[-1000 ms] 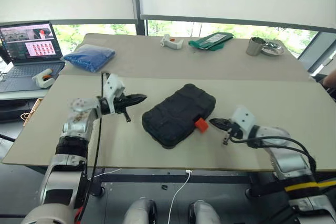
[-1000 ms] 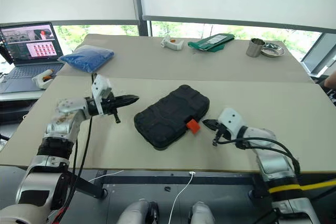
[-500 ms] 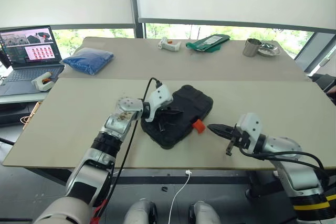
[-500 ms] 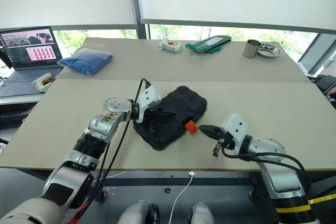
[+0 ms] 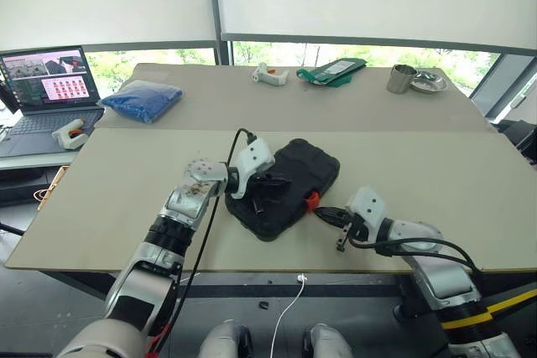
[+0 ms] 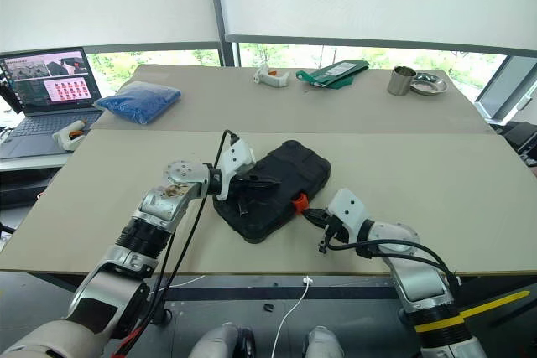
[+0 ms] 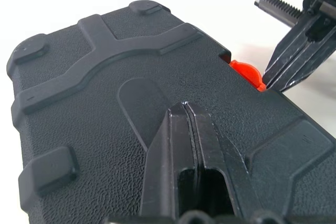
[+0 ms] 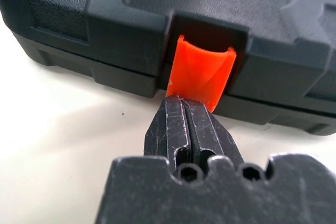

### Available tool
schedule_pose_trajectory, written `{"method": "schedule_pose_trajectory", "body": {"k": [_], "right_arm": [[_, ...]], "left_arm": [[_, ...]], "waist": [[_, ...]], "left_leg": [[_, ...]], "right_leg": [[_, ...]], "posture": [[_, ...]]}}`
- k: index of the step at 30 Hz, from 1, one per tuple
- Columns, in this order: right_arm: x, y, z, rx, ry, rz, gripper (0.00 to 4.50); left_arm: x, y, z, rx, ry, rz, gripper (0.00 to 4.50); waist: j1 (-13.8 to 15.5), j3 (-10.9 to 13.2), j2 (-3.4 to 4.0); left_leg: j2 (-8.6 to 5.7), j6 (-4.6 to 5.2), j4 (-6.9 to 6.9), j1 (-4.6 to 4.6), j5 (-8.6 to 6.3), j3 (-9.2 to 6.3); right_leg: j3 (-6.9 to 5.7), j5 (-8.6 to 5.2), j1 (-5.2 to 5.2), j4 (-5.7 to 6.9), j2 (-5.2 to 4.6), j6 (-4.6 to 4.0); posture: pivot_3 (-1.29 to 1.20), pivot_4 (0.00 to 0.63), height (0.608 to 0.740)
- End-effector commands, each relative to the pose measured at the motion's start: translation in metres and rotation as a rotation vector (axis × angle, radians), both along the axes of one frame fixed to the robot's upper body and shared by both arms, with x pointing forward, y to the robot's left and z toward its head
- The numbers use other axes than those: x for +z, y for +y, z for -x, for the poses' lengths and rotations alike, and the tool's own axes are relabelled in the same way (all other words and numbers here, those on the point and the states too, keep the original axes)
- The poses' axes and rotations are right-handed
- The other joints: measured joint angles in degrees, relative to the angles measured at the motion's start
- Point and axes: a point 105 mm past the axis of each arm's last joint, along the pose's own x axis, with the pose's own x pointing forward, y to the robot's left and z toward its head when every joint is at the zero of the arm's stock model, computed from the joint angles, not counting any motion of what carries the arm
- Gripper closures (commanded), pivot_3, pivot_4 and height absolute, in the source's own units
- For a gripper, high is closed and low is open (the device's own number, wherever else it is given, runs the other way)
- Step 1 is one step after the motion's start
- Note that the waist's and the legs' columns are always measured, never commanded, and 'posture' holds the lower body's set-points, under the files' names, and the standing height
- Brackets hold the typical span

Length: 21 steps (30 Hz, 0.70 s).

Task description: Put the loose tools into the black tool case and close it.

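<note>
Two clenched hands now work on the black tool case, which lies shut on the worktop near the middle of its near edge, lid down and no loose tools in sight on the surface around it. A second ago our left hand hung off to the case's left side; since then it has swung across and come down, and its closed fingertips now press flat on the lid. Our right hand has slid in from the right over the last half second, and its shut tips sit touching the lower lip of the orange latch, which stands out from its notch, not yet snapped flush.

We judge the packing done and only the latching left: the left hand holds the lid down while the right is placed to push the tab home. If the tips slip off the tab's smooth curve, the case may skid along the worktop rather than lock.
</note>
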Motion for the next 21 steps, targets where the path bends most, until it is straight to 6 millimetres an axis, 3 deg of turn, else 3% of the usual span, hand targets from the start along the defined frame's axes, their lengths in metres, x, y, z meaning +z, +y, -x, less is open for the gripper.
{"method": "schedule_pose_trajectory", "body": {"k": [1, 11, 21], "right_arm": [[0.016, 0.007, -0.01, -0.001, -0.069, -0.02, 4.5], [0.03, 0.016, -0.019, 0.02, -0.109, -0.047, 4.5], [0.022, -0.007, 0.008, 0.055, 0.036, 0.035, 4.5]], "left_arm": [[-0.042, 0.004, 0.011, 0.01, 0.149, -0.069, 4.46], [-0.05, 0.002, 0.014, 0.01, 0.165, -0.084, 4.46], [-0.054, 0.004, 0.018, 0.017, 0.182, -0.082, 4.46]], "waist": [[-0.1, 0.0, 0.0], [-0.5, 0.0, 0.0], [-0.3, -0.1, 0.12]], "left_leg": [[0.0, 0.0, 0.0, 0.0, 0.0, 0.0], [0.0, -0.03, -0.02, 0.0, 0.0, 0.01], [-0.01, 0.0, -0.16, 0.0, -0.07, -0.01]], "right_leg": [[0.0, 0.0, 0.0, 0.0, 0.0, 0.0], [0.01, 0.01, -0.02, 0.01, 0.0, -0.02], [-0.01, 0.0, 0.0, -0.23, -0.02, -0.06]], "posture": [[0.0, 0.15, 0.74], [0.0, 0.15, 0.74], [0.0, 0.15, 0.74]]}}
